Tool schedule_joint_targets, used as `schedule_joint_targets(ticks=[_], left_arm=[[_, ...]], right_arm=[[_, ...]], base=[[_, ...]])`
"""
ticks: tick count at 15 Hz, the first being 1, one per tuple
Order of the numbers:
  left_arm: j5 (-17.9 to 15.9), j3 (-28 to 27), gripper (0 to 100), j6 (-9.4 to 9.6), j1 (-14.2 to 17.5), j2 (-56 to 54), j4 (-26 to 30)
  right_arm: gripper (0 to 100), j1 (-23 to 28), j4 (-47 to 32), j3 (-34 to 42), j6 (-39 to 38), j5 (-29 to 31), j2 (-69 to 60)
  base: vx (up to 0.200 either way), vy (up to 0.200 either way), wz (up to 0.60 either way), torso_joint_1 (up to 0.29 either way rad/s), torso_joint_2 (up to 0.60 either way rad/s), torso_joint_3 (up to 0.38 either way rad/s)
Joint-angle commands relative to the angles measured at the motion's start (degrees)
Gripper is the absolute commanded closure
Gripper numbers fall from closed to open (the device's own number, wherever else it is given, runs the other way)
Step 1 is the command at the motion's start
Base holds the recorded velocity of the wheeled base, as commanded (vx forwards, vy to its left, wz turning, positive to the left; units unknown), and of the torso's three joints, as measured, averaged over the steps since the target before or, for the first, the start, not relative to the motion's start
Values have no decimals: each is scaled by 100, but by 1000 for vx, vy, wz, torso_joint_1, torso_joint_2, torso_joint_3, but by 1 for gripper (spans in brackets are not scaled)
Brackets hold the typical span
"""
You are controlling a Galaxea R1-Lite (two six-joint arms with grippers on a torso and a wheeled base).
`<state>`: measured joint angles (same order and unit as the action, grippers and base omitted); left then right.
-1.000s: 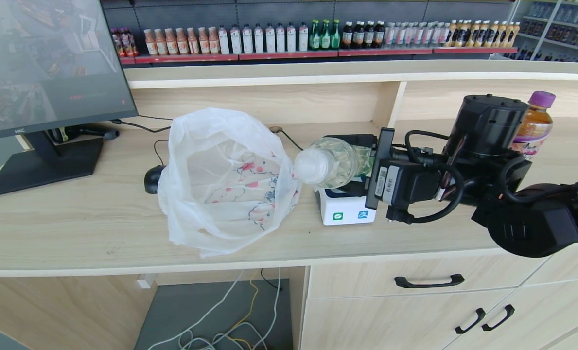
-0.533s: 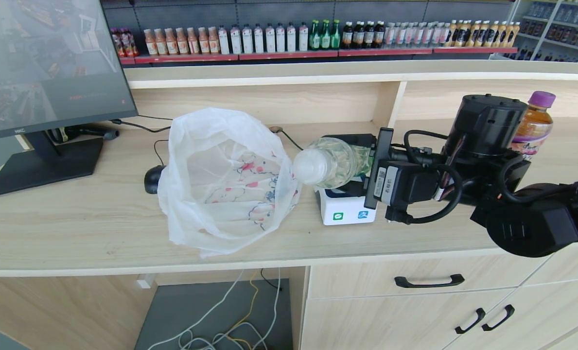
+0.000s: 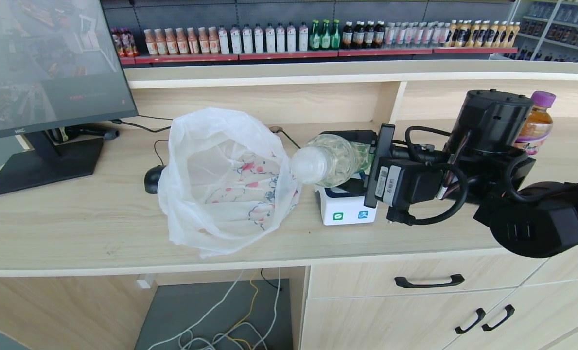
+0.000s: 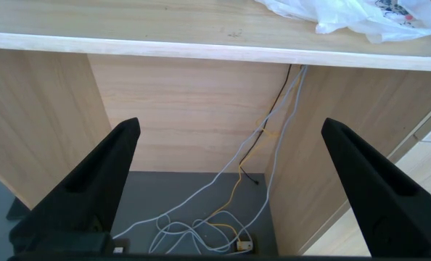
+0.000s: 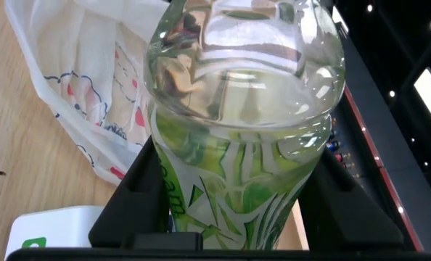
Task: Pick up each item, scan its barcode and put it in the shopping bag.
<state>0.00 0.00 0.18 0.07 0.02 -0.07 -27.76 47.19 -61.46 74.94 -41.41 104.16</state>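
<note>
Status: clear bottle (image 3: 330,160) in grasp, not yet bagged.
My right pincer (image 5: 234,210) was clamped round the clear bottle, scanner (image 3: 344,209) directly beneath it, shopping bag (image 3: 220,184) just ahead; a purple-capped bottle (image 3: 535,124) behind it awaited handling. Against the earlier frame, the clear bottle had lifted slightly toward the bag. My left pincer (image 4: 230,181) gaped, empty.

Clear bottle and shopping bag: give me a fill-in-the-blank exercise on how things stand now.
1. The right claw is shut on the clear bottle, whose label is ____.
2. The shopping bag lies to the robot's ____ of that bottle.
3. The drink bottle standing on the counter has a ____ cap.
4. The left claw is ____ and holds nothing.
Missing words: green, left, purple, open.
</note>
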Motion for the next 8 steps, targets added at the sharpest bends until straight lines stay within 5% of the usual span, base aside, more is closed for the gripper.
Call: schedule_joint_targets(ticks=[1, 8], left_arm=[[0, 0, 0, -1, 1, -2, -1], [9, 0, 0, -1, 1, -2, -1]], right_arm=[[100, -2, 1, -6, 4, -7, -53], [100, -2, 1, -59, -664, 195, -669]], base=[[0, 0, 0, 0, 0, 0], [0, 0, 0, 0, 0, 0]])
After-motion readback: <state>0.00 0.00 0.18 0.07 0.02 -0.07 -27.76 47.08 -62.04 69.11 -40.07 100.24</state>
